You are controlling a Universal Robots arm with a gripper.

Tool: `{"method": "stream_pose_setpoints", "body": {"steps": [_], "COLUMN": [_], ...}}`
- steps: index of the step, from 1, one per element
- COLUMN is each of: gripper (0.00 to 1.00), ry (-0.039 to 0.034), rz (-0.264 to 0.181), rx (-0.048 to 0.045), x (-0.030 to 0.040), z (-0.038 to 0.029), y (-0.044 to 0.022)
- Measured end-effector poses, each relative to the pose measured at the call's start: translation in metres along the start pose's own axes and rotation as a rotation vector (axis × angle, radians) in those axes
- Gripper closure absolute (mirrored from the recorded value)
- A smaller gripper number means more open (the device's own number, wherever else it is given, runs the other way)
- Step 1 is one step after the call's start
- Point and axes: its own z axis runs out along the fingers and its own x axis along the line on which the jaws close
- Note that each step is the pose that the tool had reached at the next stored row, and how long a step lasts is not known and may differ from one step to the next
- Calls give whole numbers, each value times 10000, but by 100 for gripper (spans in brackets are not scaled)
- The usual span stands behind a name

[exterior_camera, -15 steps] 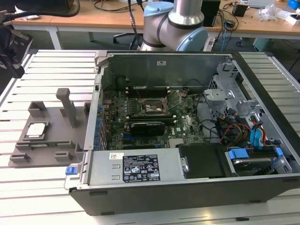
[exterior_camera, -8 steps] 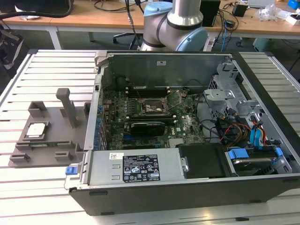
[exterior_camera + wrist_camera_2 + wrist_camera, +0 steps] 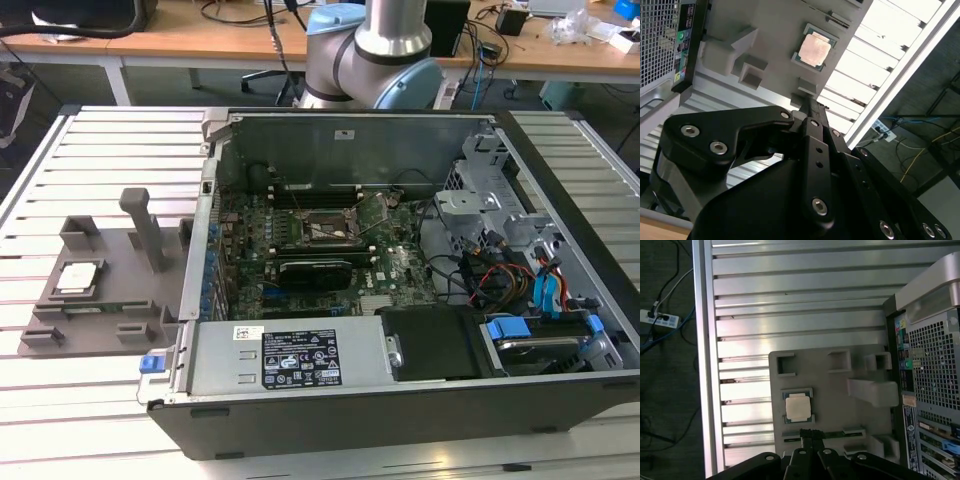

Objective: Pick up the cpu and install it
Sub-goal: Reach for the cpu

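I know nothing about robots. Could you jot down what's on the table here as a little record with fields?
cpu: lies flat, metal top up, in a recess of the grey fixture plate; not yet picked up
gripper: over the plate's edge, apart from the cpu, fingers shut, holding nothing
computer case: open, to the exterior view's right of the plate
socket: on the board inside the case
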Motion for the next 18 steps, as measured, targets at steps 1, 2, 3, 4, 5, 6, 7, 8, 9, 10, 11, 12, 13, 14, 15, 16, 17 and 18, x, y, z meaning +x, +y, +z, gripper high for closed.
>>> {"method": "stream_pose_setpoints", "body": {"steps": [1,2,3,4,5,6,7,8,9,10,11,12,13,14,15,16,17,18], "gripper": [89,89,89,89,89,89,89,89,89,89,89,89,89,89,89,89,89,89], "ry": [0,0,0,0,0,0,0,-1,-1,0,-1,0,-1,-1,0,0,0,0], "rz": [-1,0,0,-1,-1,0,0,0,0,-1,0,0,0,0,0,0,0,0], "rx": [0,1,0,0,0,0,0,0,0,1,0,0,0,0,1,0,0,0], "x": [13,28,40,59,72,84,96,108,119,133,153,165,177,185,197,208,216,228], "z": [0,0,0,1,1,1,1,2,2,1,2,2,2,3,3,3,3,3], "y": [-1,-2,-3,-5,-6,-7,-8,-8,-9,-10,-12,-13,-13,-14,-15,-16,-16,-17]}}
